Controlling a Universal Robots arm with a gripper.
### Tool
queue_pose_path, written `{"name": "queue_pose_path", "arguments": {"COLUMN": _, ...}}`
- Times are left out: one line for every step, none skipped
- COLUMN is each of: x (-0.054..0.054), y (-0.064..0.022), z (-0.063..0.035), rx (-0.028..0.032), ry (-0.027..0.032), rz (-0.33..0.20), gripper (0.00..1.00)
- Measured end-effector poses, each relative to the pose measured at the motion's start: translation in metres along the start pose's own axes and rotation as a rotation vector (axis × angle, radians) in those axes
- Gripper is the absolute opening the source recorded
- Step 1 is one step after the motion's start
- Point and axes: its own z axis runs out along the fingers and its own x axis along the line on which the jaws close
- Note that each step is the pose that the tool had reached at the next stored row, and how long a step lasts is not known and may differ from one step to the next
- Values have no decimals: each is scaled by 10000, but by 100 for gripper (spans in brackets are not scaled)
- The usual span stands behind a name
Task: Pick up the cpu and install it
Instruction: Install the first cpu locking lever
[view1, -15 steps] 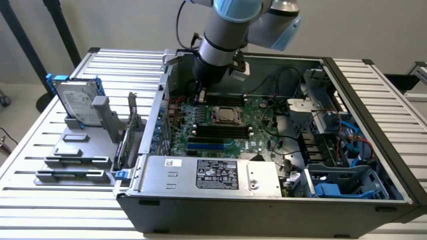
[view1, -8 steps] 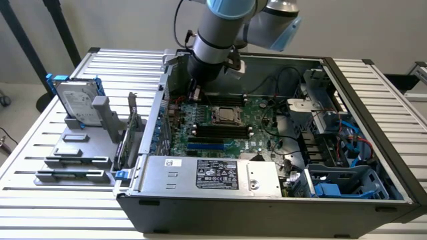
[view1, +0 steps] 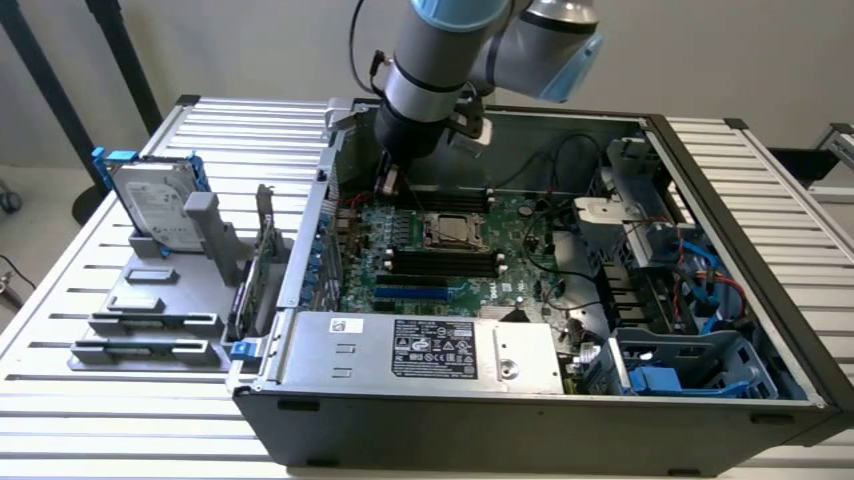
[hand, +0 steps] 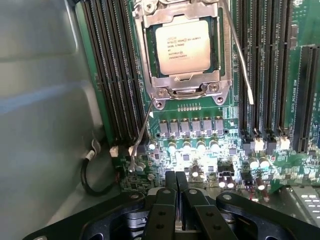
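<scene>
1. In the exterior view the arm reaches into the far left of the computer case and hides most of the gripper. In the wrist view its fingers are almost closed, most likely grasping something thin.
2. The cpu lies flat in the metal socket frame on the motherboard, apart from the gripper. Its print is too small to read.
3. The cables and blue brackets at the exterior view's right are hard to tell apart.
4. The case lies open on a slatted metal table. A hard drive stands upright in a grey holder at the exterior view's left.
5. A pale wall stands behind.
</scene>
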Motion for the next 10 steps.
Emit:
{"name": "queue_pose_path", "arguments": {"x": 0, "y": 0, "z": 0, "rx": -26, "ry": 42, "rz": 153, "gripper": 14}}
{"name": "queue_pose_path", "arguments": {"x": 0, "y": 0, "z": 0, "rx": -52, "ry": 82, "rz": 303, "gripper": 14}}
{"name": "queue_pose_path", "arguments": {"x": 0, "y": 0, "z": 0, "rx": -77, "ry": 123, "rz": 450, "gripper": 14}}
{"name": "queue_pose_path", "arguments": {"x": 0, "y": 0, "z": 0, "rx": -104, "ry": 165, "rz": 600, "gripper": 14}}
{"name": "queue_pose_path", "arguments": {"x": 0, "y": 0, "z": 0, "rx": -129, "ry": 206, "rz": 741, "gripper": 14}}
{"name": "queue_pose_path", "arguments": {"x": 0, "y": 0, "z": 0, "rx": -155, "ry": 244, "rz": 878, "gripper": 14}}
{"name": "queue_pose_path", "arguments": {"x": 0, "y": 0, "z": 0, "rx": -180, "ry": 282, "rz": 1012, "gripper": 14}}
{"name": "queue_pose_path", "arguments": {"x": 0, "y": 0, "z": 0, "rx": -205, "ry": 319, "rz": 1138, "gripper": 14}}
{"name": "queue_pose_path", "arguments": {"x": 0, "y": 0, "z": 0, "rx": -232, "ry": 361, "rz": 1264, "gripper": 14}}
{"name": "queue_pose_path", "arguments": {"x": 0, "y": 0, "z": 0, "rx": -259, "ry": 402, "rz": 1372, "gripper": 14}}
